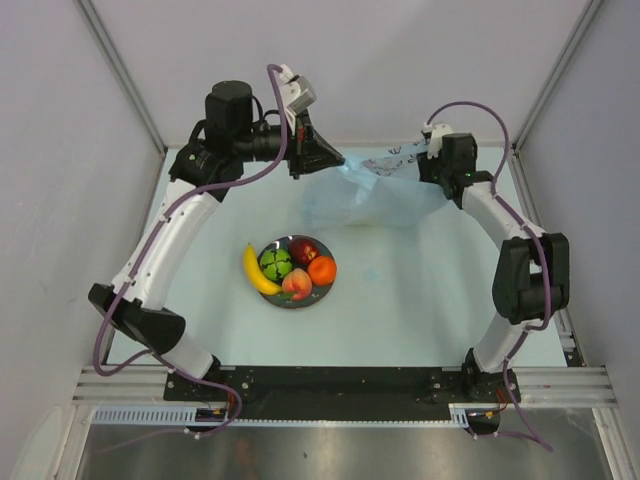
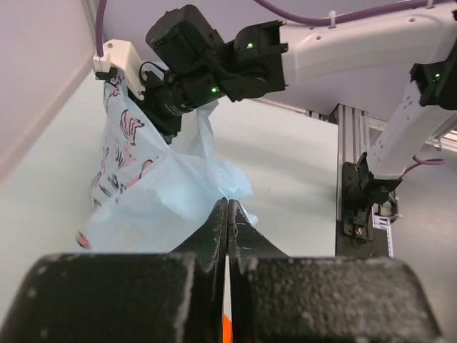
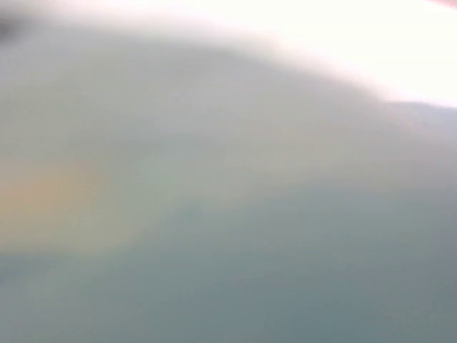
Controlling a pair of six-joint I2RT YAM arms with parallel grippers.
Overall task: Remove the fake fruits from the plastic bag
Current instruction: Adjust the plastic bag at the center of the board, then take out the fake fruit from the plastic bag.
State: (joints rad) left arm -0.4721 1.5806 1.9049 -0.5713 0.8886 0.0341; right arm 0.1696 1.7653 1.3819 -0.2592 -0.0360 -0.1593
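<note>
Blue bag (image 1: 372,196) hangs over the far desk (image 1: 420,300), left end effector (image 2: 227,207) pinching its edge, right end effector (image 1: 430,158) part open at the top; tug apart and thin film tears or slips.

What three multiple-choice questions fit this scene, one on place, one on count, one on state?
1. Where on the dark round plate lies the yellow plastic banana? A left rim B right rim C middle
2. How many glossy plastic fruits are on the plate? A three B five C seven
3. What state is the left hand in? A wide open B shut on the light blue crinkly plastic bag C out of view
Answers: 1 A, it curves along the left rim in the top view; 2 B, banana, green round fruit, dark red apple, orange, peach; 3 B, its wrist view shows fingers pressed together at the bag's tip.
</note>
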